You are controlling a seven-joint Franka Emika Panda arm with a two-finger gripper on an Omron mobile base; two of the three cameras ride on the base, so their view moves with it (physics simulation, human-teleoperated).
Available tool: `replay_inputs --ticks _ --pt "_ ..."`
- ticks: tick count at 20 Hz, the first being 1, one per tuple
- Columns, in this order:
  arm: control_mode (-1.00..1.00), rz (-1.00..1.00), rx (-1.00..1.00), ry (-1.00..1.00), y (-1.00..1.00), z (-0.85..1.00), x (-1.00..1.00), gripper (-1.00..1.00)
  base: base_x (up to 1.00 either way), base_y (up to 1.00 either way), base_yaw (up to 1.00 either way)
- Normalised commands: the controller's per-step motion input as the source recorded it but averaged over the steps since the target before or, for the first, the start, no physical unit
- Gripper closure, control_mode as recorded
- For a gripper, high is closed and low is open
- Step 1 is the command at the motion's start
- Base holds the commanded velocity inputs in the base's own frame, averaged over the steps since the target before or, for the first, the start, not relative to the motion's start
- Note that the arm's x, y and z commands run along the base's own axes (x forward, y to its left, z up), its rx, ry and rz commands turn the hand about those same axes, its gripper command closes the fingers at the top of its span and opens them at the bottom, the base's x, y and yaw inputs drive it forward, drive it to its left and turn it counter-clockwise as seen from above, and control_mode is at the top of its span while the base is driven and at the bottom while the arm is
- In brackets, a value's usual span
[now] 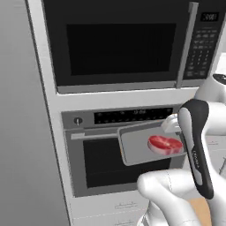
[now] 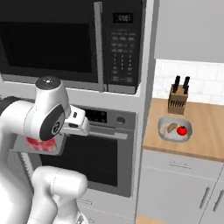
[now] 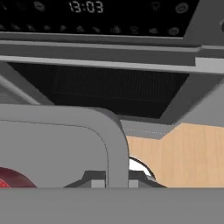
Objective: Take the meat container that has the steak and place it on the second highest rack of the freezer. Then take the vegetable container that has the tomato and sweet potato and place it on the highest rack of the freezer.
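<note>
1. The gripper (image 1: 170, 126) is clamped on the right rim of the meat container (image 1: 137, 148), held mid-frame before the oven (image 1: 101, 170).
2. Keep it level so the steak (image 1: 164, 144) stays in.
3. The vegetable container (image 2: 175, 130) waits on the surface (image 2: 205, 131), right side.

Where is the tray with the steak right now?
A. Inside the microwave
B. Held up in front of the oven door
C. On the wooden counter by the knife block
B: the tray with the steak hangs in the air before the oven, gripped at its right edge.
</note>
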Motion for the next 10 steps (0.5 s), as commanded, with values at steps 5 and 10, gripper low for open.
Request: replay_inputs --ticks 5,10 --pt "1.00 0.00 0.00 0.00 0.00 0.00 0.00 1.00 -0.30 1.00 0.00" --pt "1.00 0.00 0.00 0.00 0.00 0.00 0.00 1.00 -0.19 1.00 0.00"
